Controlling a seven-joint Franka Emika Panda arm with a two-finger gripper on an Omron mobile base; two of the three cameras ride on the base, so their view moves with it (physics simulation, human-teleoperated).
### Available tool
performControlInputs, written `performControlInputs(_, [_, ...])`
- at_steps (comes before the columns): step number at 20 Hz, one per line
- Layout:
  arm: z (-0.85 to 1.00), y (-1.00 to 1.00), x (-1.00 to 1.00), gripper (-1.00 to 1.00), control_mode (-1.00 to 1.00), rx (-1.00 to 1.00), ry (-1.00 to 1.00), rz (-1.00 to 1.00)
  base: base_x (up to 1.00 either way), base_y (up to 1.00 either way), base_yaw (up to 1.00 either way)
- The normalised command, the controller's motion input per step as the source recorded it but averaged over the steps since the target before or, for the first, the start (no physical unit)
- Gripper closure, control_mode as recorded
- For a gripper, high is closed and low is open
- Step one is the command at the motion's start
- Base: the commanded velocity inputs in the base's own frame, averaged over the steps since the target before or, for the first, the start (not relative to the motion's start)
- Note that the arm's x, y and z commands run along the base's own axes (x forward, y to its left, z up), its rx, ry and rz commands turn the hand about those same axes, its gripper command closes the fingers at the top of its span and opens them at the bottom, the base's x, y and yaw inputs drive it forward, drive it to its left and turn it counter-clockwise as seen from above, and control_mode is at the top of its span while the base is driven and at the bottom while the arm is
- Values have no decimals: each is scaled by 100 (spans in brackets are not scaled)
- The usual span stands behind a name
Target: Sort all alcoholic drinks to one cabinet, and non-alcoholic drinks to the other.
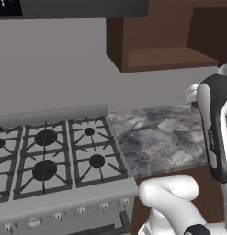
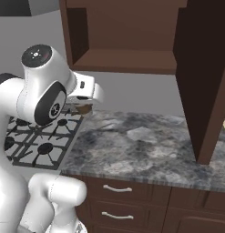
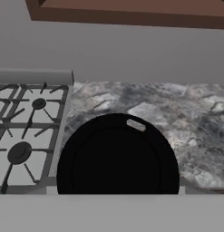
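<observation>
My gripper (image 2: 84, 106) is shut on the tan paper coffee cup (image 2: 85, 109), holding it in the air over the left end of the counter, beside the stove. In the hand view the cup's dark round lid (image 3: 117, 156) sits right under the hand and hides the fingertips. Above and to the right, the dark brown wall cabinet (image 2: 127, 59) stands open, with a plain brown inside and a bare shelf board (image 1: 170, 57). Its door (image 2: 205, 82) hangs open at the right. The two bottles and the yellow-orange can are out of view.
A grey gas stove (image 1: 55, 156) with black burners lies to the left. The grey marbled counter (image 2: 141, 145) runs to the right, with brown drawers (image 2: 116, 189) beneath. A grey range hood (image 1: 82, 8) hangs over the stove.
</observation>
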Motion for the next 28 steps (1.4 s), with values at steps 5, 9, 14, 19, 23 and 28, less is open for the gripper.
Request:
performControlInputs(5, [20, -12, 0, 100, -100, -1, -7, 0, 0, 0, 0])
performControlInputs(9, [21, -11, 0, 100, -100, 0, -5, 0, 0, 0, 0])
performControlInputs(14, [25, -12, 4, 100, -100, 0, -5, 0, 0, 0, 0])
performControlInputs(19, [24, -9, 11, 100, -100, 0, -7, 0, 0, 0, 0])
performControlInputs(23, [9, -1, 25, 100, -100, 0, -10, 0, 0, 0, 0])
performControlInputs(28, [13, -3, 26, 100, -100, 0, -7, 0, 0, 0, 0])
